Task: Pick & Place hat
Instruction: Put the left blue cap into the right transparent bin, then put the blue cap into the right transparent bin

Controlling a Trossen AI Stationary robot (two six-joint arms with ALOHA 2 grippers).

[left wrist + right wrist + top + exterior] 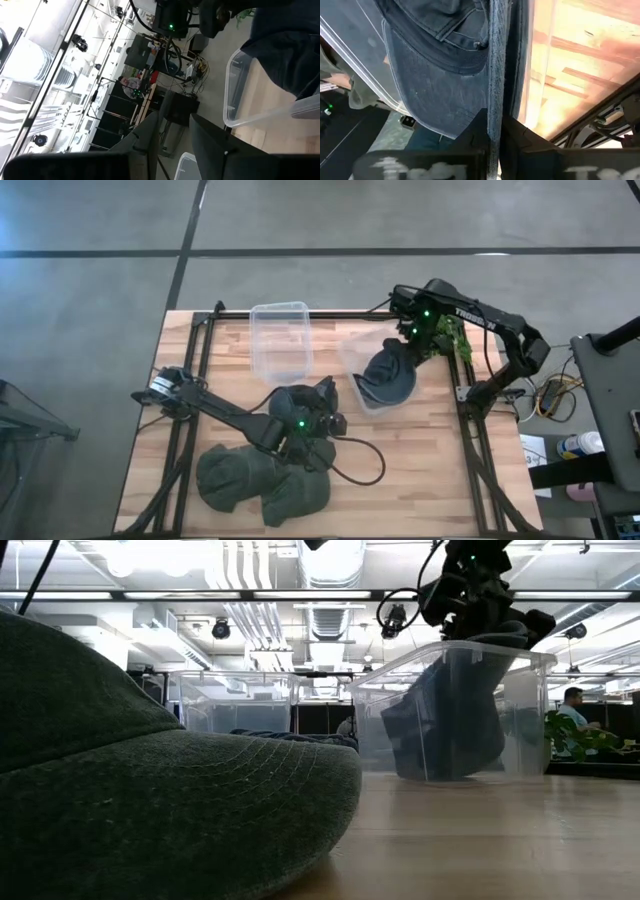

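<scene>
A dark blue denim hat (388, 375) hangs in a clear plastic bin (352, 358) near the table's far right. My right gripper (418, 340) is above it, shut on the hat. In the low view the hat (440, 720) fills the bin (520, 710) and its lower part reaches the bin's floor. My left gripper (172, 137) is open, level and pointing toward that bin. It sits mid-table beside another dark hat (292, 405) that lies on the table. Green hats (260, 475) lie near the near edge. My right gripper pinches a thin upright fold of the denim hat (492, 75) between its two fingers, coming from above and pointing down. The hat's brim (430, 105) and crown hang below the fingers inside the bin.
A second clear bin (280, 338) stands left of the first by the far edge. A green hat (150, 790) fills the low view's foreground. Black frame rails run along the table's left and right sides. Cables trail from the left arm across the table (360, 465).
</scene>
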